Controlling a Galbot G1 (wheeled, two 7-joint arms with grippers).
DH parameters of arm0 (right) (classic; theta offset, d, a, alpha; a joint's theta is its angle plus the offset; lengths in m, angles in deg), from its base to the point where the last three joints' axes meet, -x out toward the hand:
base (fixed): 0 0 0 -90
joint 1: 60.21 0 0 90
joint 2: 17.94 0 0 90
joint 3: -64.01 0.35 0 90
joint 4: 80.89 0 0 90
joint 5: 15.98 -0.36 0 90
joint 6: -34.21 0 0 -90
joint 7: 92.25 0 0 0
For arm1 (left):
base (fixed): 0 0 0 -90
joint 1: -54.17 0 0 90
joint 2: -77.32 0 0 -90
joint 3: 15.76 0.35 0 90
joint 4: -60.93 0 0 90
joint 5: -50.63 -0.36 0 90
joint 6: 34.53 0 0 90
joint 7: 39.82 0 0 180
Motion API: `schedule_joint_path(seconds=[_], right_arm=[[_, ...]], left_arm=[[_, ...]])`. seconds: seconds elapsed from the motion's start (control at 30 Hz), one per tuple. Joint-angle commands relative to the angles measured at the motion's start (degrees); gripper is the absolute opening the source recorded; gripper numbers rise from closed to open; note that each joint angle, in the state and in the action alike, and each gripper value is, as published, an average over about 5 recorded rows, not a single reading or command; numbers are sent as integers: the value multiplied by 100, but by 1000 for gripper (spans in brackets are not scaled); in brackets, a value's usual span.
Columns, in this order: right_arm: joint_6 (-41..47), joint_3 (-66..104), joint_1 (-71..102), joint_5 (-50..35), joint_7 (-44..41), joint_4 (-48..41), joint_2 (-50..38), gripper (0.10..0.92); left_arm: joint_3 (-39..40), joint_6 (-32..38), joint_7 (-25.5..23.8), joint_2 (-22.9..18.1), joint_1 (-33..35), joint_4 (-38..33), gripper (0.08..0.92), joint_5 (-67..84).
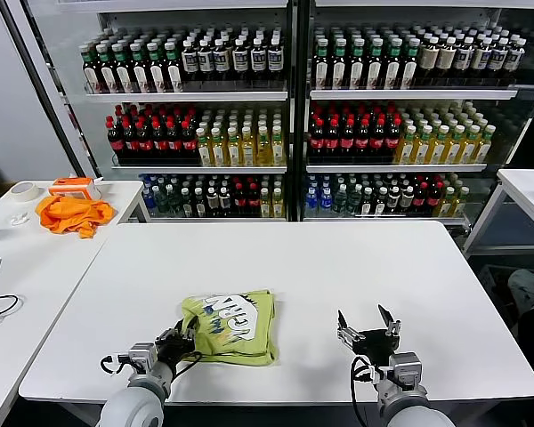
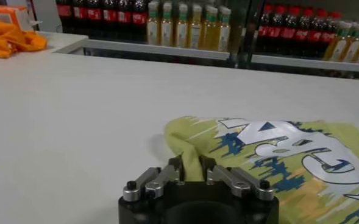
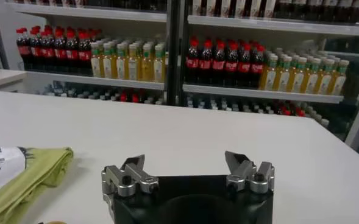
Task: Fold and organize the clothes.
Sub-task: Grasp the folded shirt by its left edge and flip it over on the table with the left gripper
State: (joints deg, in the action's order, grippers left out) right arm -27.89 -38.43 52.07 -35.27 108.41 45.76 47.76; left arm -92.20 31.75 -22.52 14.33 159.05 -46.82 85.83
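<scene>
One folded T-shirt (image 1: pixel 232 326) lies on the near middle of the worktop (image 1: pixel 338 267), print up. The left gripper (image 2: pixel 191 167) has its fingers pinched on the shirt's near left edge. The right gripper (image 1: pixel 367 328), just right of the shirt, is spread wide and holds nothing. To fold cleanly, the pinch should probably catch every layer, then lift low and carry the edge straight across.

A: Shop or lab?
B: Mock shop. Glass-door drinks cooler (image 1: pixel 289 107) along the counter's (image 1: pixel 338 267) far edge, shelves packed with bottles (image 1: pixel 356 133) in rows. Plain white side tables (image 1: pixel 36 258) flank it.
</scene>
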Motion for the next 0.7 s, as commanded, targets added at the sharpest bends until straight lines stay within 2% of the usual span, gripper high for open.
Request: schedule_joint_path(seconds=[0.03, 0.13, 0.27, 0.43, 0.53, 0.6, 0.7], right_arm=[[-4, -15, -22, 1, -5, -7, -17, 823], [-7, -6, -43, -2, -8, -2, -44, 823], [-22, -4, -70, 1, -20, 0, -39, 823], [-39, -68, -162, 5, -30, -43, -21, 823], [-42, -105, -261, 8, -29, -64, -5, 823], [-38, -109, -304, 14, -24, -73, 9, 823], [-31, -72, -272, 21, -21, -70, -8, 823]], left_arm=[[-102, -35, -19, 114, 85, -132, 204, -285], [-501, -281, 22, 448, 179, -563, 134, -358], [-1566, -725, 7, 1136, 244, -1044, 113, -151], [-3510, -934, -292, 2306, 677, -873, 113, 353], [-4121, -943, -299, 2830, 935, -772, 113, 945], [-3971, -947, -162, 2865, 913, -950, 113, 1337], [-2975, -947, 40, 2294, 583, -1542, 113, 1421]])
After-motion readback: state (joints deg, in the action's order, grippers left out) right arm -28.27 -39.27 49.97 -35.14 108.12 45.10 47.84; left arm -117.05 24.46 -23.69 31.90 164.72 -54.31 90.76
